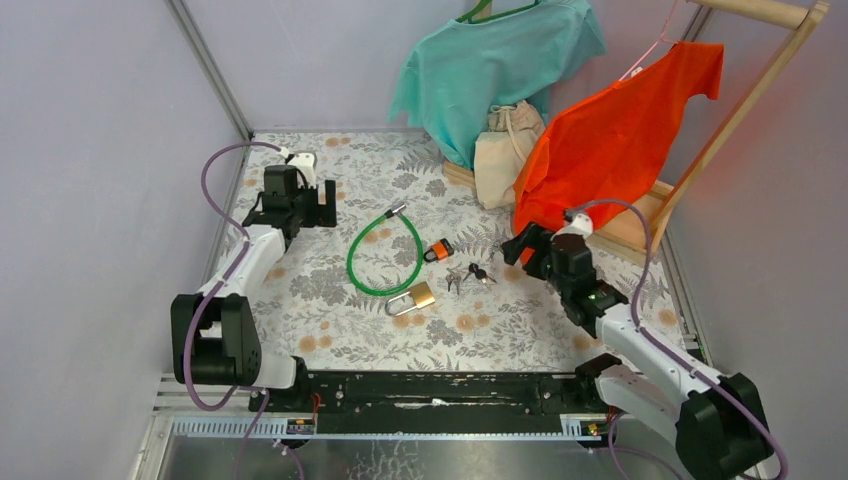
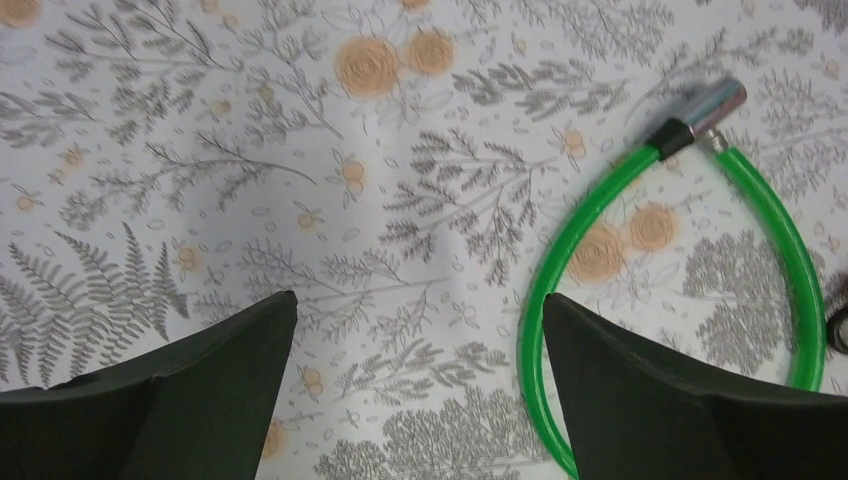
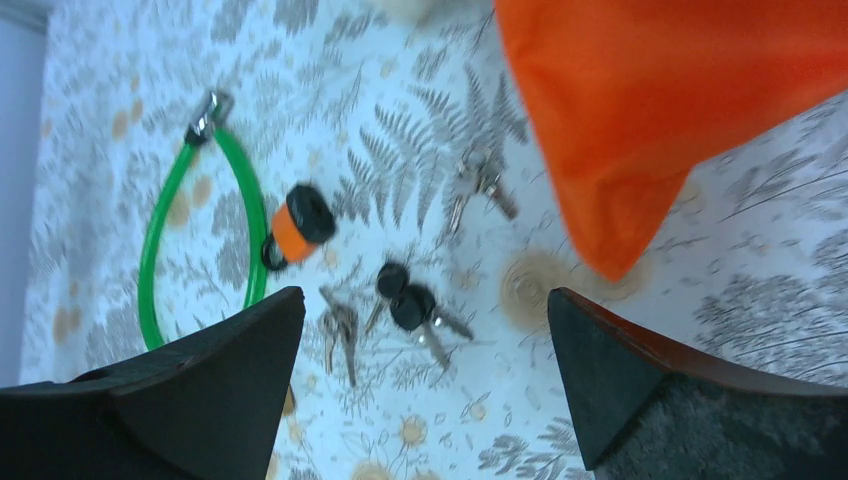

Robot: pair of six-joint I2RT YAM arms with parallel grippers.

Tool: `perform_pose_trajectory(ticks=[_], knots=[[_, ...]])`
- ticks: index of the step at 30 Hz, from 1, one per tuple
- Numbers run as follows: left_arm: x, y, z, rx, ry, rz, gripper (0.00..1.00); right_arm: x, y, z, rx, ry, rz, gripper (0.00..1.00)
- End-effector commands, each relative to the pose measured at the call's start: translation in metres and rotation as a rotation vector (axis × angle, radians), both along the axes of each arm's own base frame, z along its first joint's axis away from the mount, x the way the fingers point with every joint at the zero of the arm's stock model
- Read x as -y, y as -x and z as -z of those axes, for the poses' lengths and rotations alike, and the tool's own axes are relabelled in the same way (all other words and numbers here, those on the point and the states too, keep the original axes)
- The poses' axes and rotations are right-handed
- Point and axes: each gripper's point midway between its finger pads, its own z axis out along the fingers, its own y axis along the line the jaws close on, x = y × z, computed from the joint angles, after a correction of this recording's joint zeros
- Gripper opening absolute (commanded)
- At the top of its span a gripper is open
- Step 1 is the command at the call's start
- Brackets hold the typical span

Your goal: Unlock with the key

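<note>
A green cable lock [image 1: 372, 255] lies looped mid-table, its metal end [image 1: 396, 211] free and a small orange-black padlock at the right. A brass padlock [image 1: 413, 298] lies in front of it. Black-headed keys [image 1: 478, 272] and plain silver keys [image 1: 454, 279] lie to the right of the orange padlock. My left gripper [image 1: 325, 204] is open and empty, left of the cable [image 2: 560, 270]. My right gripper [image 1: 518, 246] is open and empty, above and right of the black-headed keys [image 3: 408, 303]. The orange padlock [image 3: 297, 226] and another silver key bunch [image 3: 478, 182] show in the right wrist view.
A wooden clothes rack [image 1: 745, 100] stands at the back right with a teal shirt [image 1: 495, 65], an orange shirt [image 1: 625, 130] and a beige bag [image 1: 505, 150]. The orange shirt's hem [image 3: 640, 130] hangs close to my right gripper. Grey walls close in both sides.
</note>
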Motion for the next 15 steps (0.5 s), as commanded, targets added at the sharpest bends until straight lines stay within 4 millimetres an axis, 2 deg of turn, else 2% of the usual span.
perform_pose_trajectory(ticks=[1, 6, 9, 12, 13, 15], knots=[[0.009, 0.011, -0.011, -0.036, 0.028, 0.074, 1.0, -0.033, 0.004, -0.005, -0.008, 0.049, -0.059, 0.95], [0.02, 0.019, -0.016, -0.053, 0.058, 0.142, 1.0, -0.082, 0.011, 0.005, -0.054, 0.127, -0.158, 0.85], [0.028, 0.025, -0.018, -0.064, 0.084, 0.182, 1.0, -0.104, 0.01, 0.014, -0.081, 0.165, -0.191, 0.8], [0.034, 0.031, -0.016, -0.078, 0.099, 0.221, 1.0, -0.111, 0.002, 0.024, -0.11, 0.21, -0.186, 0.75], [0.035, 0.033, -0.016, -0.082, 0.102, 0.231, 1.0, -0.113, -0.004, 0.022, -0.112, 0.227, -0.175, 0.73], [0.037, 0.034, -0.015, -0.087, 0.104, 0.243, 1.0, -0.108, -0.01, 0.03, -0.16, 0.315, -0.153, 0.67]])
